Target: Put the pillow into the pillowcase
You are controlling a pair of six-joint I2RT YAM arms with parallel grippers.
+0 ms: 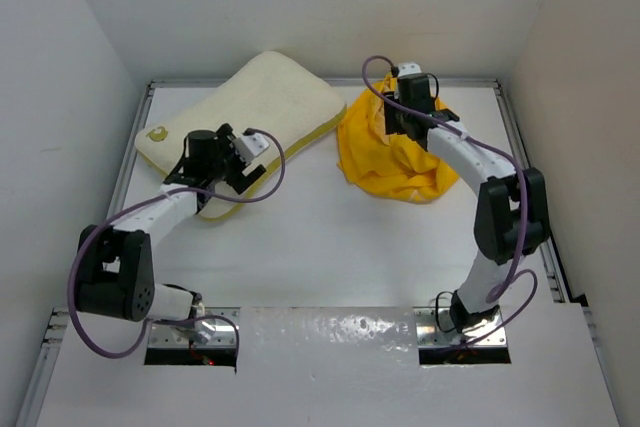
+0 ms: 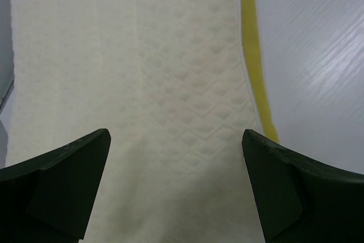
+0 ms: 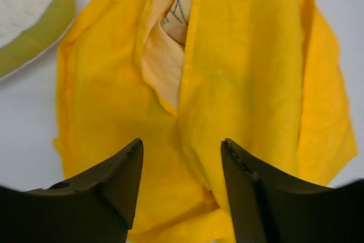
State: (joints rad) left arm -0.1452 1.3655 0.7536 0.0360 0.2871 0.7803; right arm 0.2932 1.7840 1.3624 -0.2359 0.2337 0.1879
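Observation:
The cream-white pillow (image 1: 262, 99) lies at the back left, its yellow-green band along the near edge and a small yellow emblem at its left corner. My left gripper (image 1: 240, 159) is open just above the pillow's near edge; in the left wrist view the textured pillow (image 2: 142, 72) fills the space between the jaws of the left gripper (image 2: 176, 140). The bright yellow pillowcase (image 1: 385, 152) lies crumpled at the back centre-right. My right gripper (image 1: 396, 119) is open over it; in the right wrist view the right gripper (image 3: 182, 146) has pillowcase (image 3: 227, 72) folds between the jaws.
White walls (image 1: 70, 97) enclose the table on three sides, with metal rails (image 1: 128, 162) along the edges. Purple cables loop off both arms. A corner of the pillow (image 3: 28, 9) shows at the top left of the right wrist view.

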